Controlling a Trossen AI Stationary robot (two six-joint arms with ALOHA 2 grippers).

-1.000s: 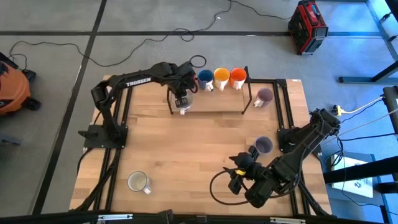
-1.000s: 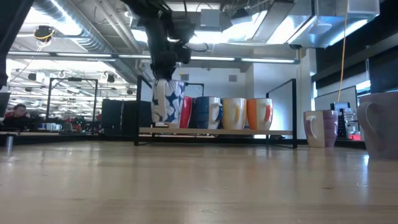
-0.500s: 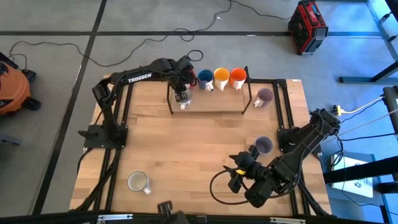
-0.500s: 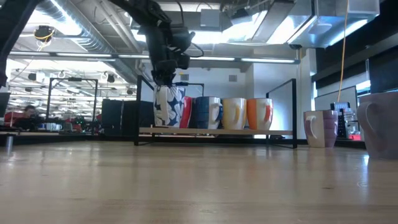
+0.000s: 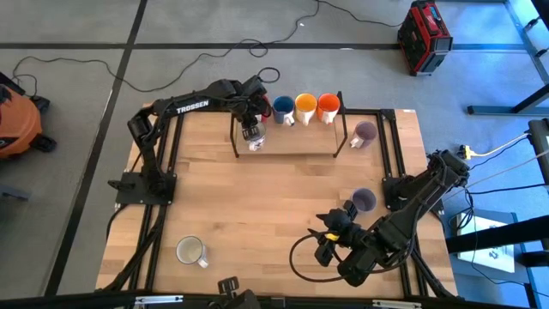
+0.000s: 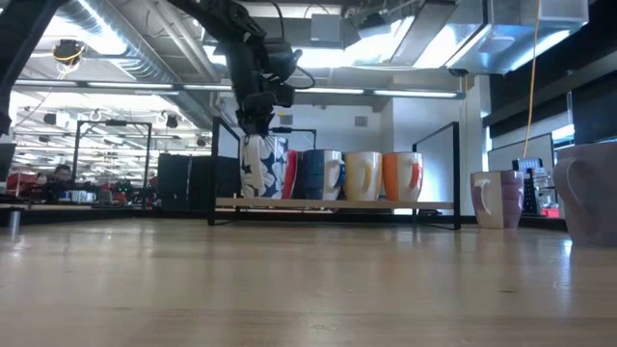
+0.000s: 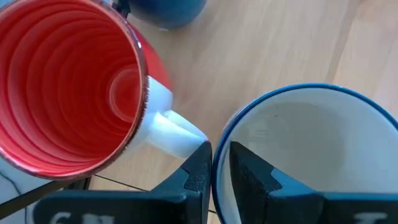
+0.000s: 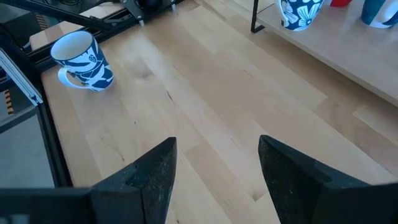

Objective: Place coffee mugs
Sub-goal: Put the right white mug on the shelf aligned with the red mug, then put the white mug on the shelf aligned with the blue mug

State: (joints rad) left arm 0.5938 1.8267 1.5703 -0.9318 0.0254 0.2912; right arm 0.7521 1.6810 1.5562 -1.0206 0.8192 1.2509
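Observation:
My left gripper (image 6: 256, 123) reaches to the low shelf (image 5: 292, 148) at the table's far edge and is just opening to let go of a white mug with blue flowers (image 6: 261, 166), also seen as the white mug (image 5: 252, 136). A red mug (image 7: 68, 87), a blue mug (image 5: 283, 109), a yellow-orange mug (image 5: 305, 107) and an orange mug (image 5: 328, 107) stand in a row on the shelf. One dull purple mug (image 5: 365, 133) stands right of the shelf, another purple mug (image 5: 364, 200) near my right arm. A second white mug (image 5: 190, 251) stands near the near left corner. My right gripper (image 8: 217, 168) is open, near the near right edge. My left gripper is loosening on the white mug's rim (image 7: 219, 163), one finger (image 7: 252, 177) inside the cup and one finger (image 7: 198, 169) outside, next to the red mug's handle. It comes from above, pointing down. The mug is upright, its base level with the shelf top beside the red mug.
The shelf's black frame posts (image 6: 456, 173) stand at both ends. Bare wood lies between the shelf and the near edge. Cables and a red case (image 5: 424, 36) lie on the floor beyond the table.
My left gripper has carried the white flowered mug slightly toward the far edge and down, at the shelf's left end beside the red mug. It has begun to open at the rim and the mug stayed upright.

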